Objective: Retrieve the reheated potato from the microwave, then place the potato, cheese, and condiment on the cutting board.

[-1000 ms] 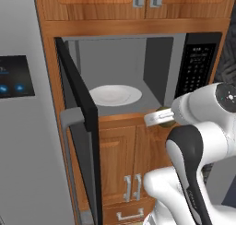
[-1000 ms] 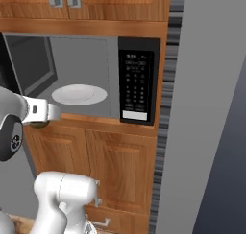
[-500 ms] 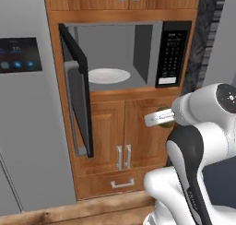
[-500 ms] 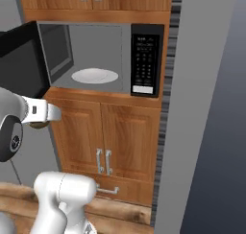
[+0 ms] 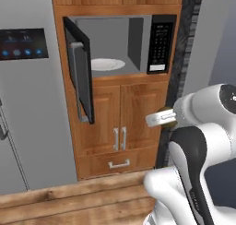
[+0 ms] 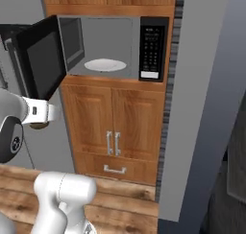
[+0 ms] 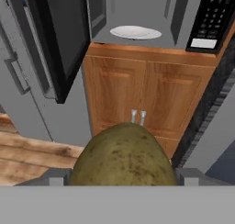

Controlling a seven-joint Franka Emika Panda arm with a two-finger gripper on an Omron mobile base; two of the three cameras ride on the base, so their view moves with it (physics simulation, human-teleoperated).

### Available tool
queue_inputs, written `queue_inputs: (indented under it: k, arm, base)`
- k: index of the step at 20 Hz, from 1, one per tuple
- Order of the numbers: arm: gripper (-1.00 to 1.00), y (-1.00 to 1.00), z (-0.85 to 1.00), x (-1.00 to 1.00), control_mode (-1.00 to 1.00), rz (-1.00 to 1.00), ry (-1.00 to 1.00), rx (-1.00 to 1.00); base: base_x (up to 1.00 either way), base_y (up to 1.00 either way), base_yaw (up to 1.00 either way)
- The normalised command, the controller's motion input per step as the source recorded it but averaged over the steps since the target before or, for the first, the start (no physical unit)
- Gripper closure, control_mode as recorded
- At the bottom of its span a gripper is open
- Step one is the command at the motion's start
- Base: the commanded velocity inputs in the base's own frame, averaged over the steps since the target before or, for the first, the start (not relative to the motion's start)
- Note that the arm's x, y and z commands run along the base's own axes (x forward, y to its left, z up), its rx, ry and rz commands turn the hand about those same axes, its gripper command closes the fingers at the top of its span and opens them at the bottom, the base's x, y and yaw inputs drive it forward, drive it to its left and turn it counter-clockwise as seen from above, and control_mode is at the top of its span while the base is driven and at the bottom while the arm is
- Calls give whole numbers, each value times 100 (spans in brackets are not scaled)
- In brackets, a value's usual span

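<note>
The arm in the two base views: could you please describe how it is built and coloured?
The arm is made of thick, rounded, glossy white shells joined by dark grey to black joint sections. A round dark cap closes one joint on its side. The wrist ends in a short white cylinder with a small dark mark. No cables are visible.

This is a home kitchen. A built-in microwave [image 5: 120,44] sits open in a column of warm wooden cabinets [image 5: 120,122] with metal handles. A grey fridge [image 5: 27,104] stands alongside, and the floor [image 5: 78,203] is wood plank.
</note>
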Motion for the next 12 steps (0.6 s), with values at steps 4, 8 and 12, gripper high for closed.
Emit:
queue_inputs:
  k: [4, 8, 12]
  arm:
    - [100, 0, 0, 0, 100, 0, 0, 0]
    - [100, 0, 0, 0, 100, 0, 0, 0]
    - [100, 0, 0, 0, 100, 0, 0, 0]
  base:
    - [-8, 82, -11]
    - [0, 86, -8]
    - [0, 86, -8]
